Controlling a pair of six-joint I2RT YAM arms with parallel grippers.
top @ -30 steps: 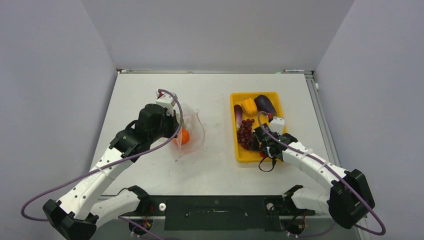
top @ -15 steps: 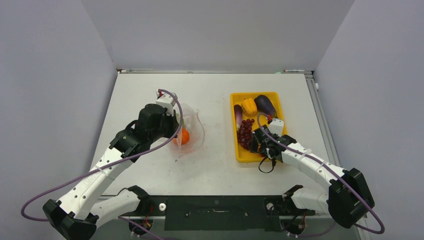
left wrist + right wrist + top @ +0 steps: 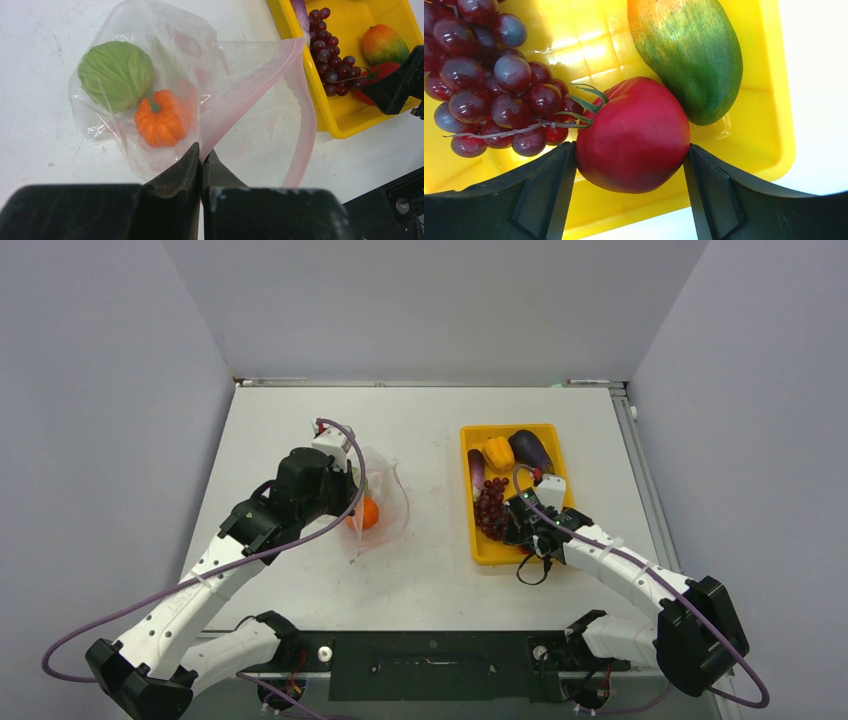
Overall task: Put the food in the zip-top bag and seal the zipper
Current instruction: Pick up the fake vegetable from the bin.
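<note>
left gripper pinched shut on zipper of zip-top bag, centre-left of top view | orange pumpkin and green cabbage inside bag | right gripper clamped on red tomato, touching grape bunch, in yellow tray, centre-right

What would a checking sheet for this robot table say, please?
Surface: white table, faint smudges.
Job's things: bag open on the table, cabbage and pumpkin inside; zipper unsealed. Tomato, grapes, mango, eggplant and pepper in the yellow tray.
Clutter: nothing seen.
Grippers: left gripper shut on the bag's zipper edge; right gripper shut on the tomato in the tray.
Cables: purple cables loop along both arms.
Surroundings: plain grey walls on three sides.
</note>
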